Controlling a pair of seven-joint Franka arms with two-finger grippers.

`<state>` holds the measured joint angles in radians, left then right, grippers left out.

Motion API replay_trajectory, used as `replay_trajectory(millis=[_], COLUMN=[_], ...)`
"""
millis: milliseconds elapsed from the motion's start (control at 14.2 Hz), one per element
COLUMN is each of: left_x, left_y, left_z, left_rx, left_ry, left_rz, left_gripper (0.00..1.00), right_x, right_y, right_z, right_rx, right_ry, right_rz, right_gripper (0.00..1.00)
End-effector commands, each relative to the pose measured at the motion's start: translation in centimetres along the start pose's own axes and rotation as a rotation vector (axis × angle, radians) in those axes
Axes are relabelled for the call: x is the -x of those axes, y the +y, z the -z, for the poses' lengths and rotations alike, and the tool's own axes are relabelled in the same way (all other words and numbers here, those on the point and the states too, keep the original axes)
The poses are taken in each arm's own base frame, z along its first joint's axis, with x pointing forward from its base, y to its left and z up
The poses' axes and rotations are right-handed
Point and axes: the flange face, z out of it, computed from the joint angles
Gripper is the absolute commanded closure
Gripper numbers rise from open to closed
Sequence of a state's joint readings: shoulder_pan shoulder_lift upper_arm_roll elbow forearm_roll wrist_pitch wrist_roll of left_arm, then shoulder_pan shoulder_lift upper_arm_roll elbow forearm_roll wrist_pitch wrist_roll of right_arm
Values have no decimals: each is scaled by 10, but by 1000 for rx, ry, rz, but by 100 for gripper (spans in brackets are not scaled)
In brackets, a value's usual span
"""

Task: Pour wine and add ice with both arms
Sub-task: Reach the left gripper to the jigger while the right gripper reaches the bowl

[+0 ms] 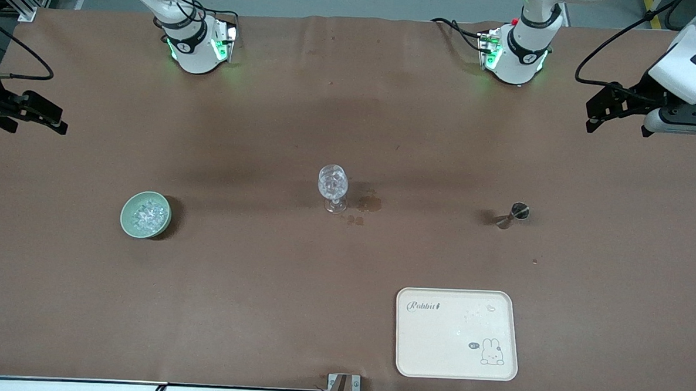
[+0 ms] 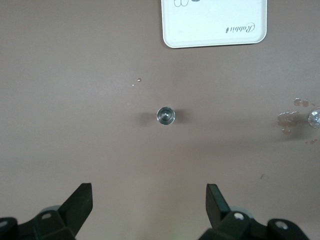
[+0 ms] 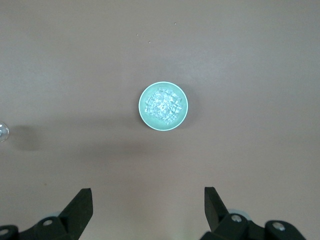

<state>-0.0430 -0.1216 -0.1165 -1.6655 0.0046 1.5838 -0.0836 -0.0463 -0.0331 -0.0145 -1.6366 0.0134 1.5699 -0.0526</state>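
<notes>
Both tools are hanging wide open and holding nothing: the left tool (image 2: 149, 207) over the little metal cup (image 1: 512, 215), the right tool (image 3: 148, 210) over the ice (image 1: 148, 214) in the green bowl (image 1: 127, 216). The cup and the glass (image 1: 333, 186) between them are looking tippy; a bump could be knocking them over.

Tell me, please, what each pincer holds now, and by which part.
Nothing is held. The left pincer is open above the jigger; the right pincer is open above the bowl of ice.

The jigger (image 1: 512, 215) is too small to show any wine; the tray (image 2: 215, 24) is cut off by the left wrist view's edge.
</notes>
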Motion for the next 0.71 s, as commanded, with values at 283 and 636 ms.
replay_trajectory(millis=[283, 636], left_x=[-22, -57], left_y=[-10, -98], left_z=[8, -52], left_rx=[-1, 26], left_ry=[19, -73], left_rz=[13, 144], left_gripper=[0, 0], right_x=[8, 7], right_y=[-3, -6], right_z=[0, 3], right_rx=[-6, -7], right_ry=[9, 20], right_rz=[8, 13], right_gripper=[1, 1])
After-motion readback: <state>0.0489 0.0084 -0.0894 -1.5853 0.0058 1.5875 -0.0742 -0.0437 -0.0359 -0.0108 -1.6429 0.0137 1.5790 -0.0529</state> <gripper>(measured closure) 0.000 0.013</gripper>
